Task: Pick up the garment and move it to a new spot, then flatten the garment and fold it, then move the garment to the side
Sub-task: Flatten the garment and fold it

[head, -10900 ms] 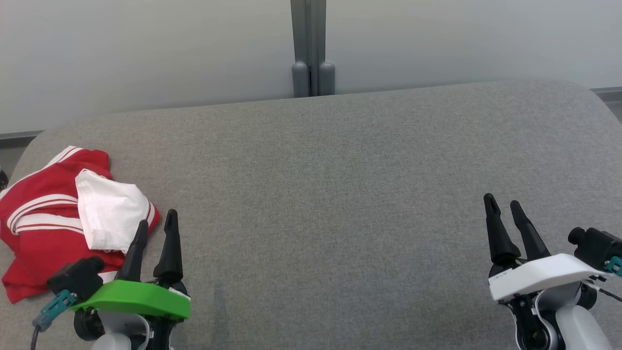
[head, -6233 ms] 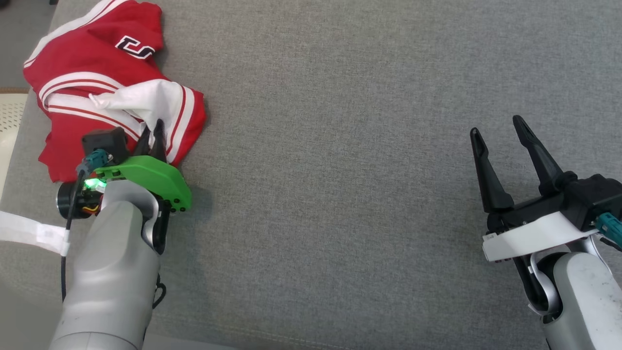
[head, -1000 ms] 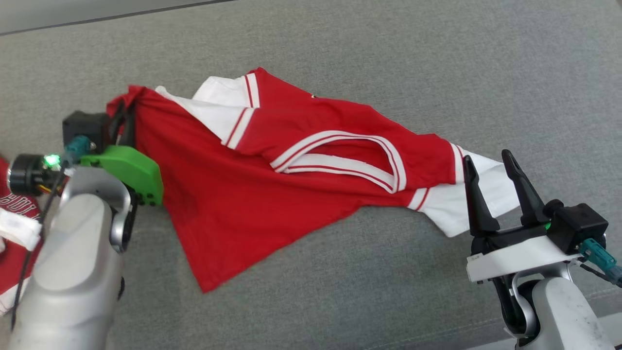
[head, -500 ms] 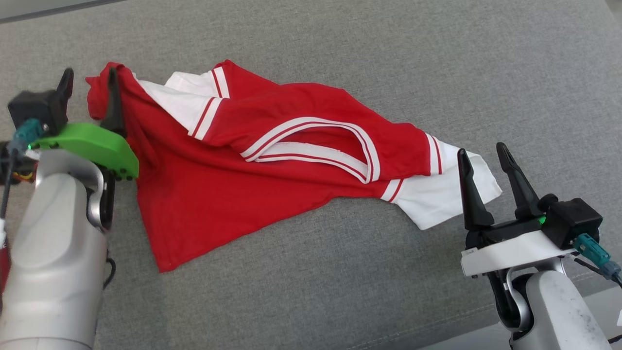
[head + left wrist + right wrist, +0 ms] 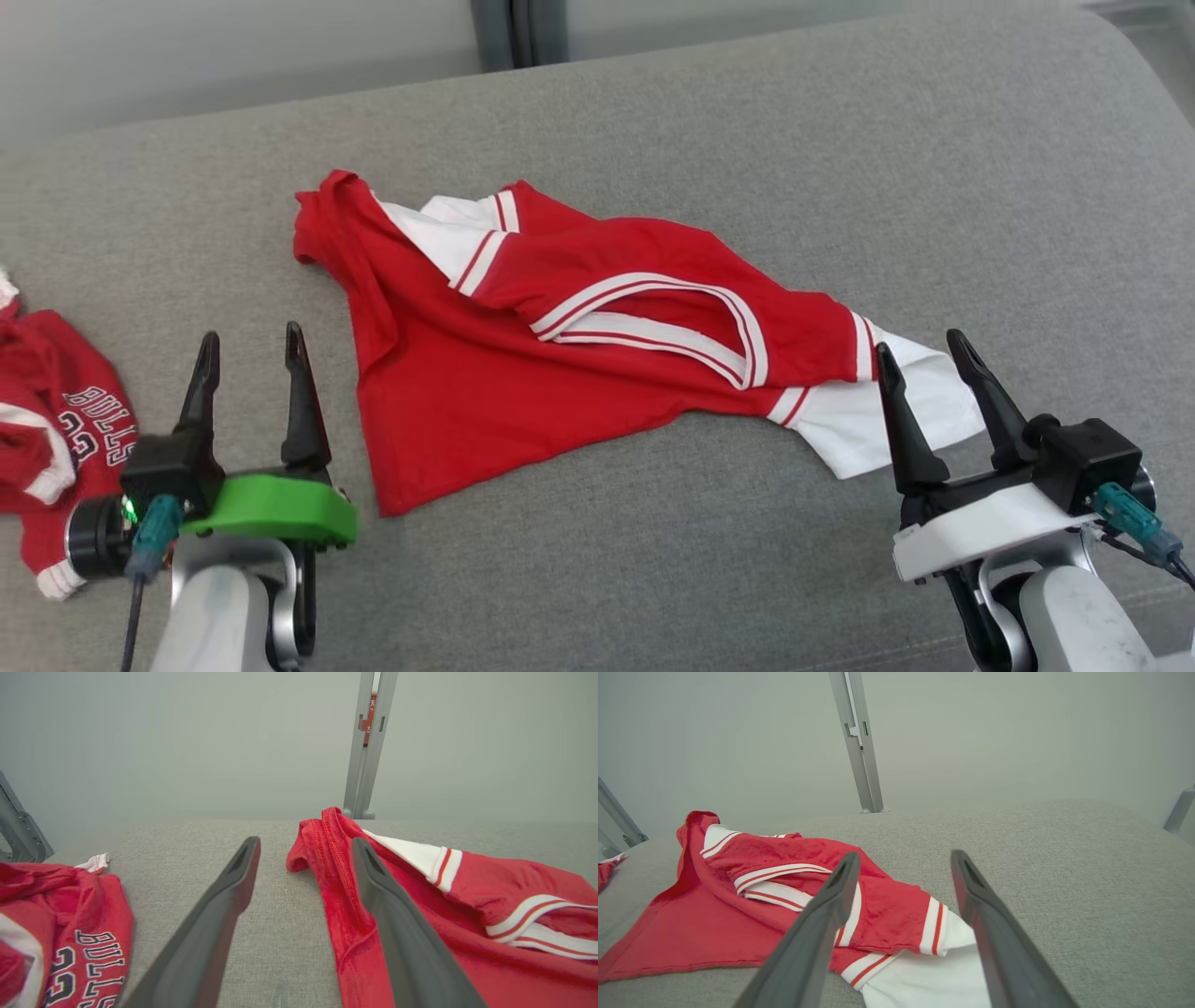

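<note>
The garment (image 5: 523, 373), a red jersey with white sleeves and white stripes, lies rumpled across the middle of the grey cushion (image 5: 747, 187). My left gripper (image 5: 250, 338) stands open at the lower left, a little left of the jersey's left edge, holding nothing. In the left wrist view the left gripper (image 5: 306, 842) points past the garment (image 5: 467, 933), whose red corner lies beyond the fingertips. My right gripper (image 5: 919, 345) is open at the lower right, its tips in front of the white sleeve (image 5: 887, 420). The right wrist view has the right gripper (image 5: 904, 856) empty above the garment (image 5: 752, 905).
A second red jersey (image 5: 56, 439) printed "BULLS" lies bunched at the far left edge, also in the left wrist view as the second jersey (image 5: 70, 924). A grey post (image 5: 518, 33) stands against the pale wall behind the cushion. Bare cushion stretches to the back right.
My left gripper has opened, let go of the garment's left corner and drawn back toward me. The garment now rests on the cushion. The head camera has shifted.
</note>
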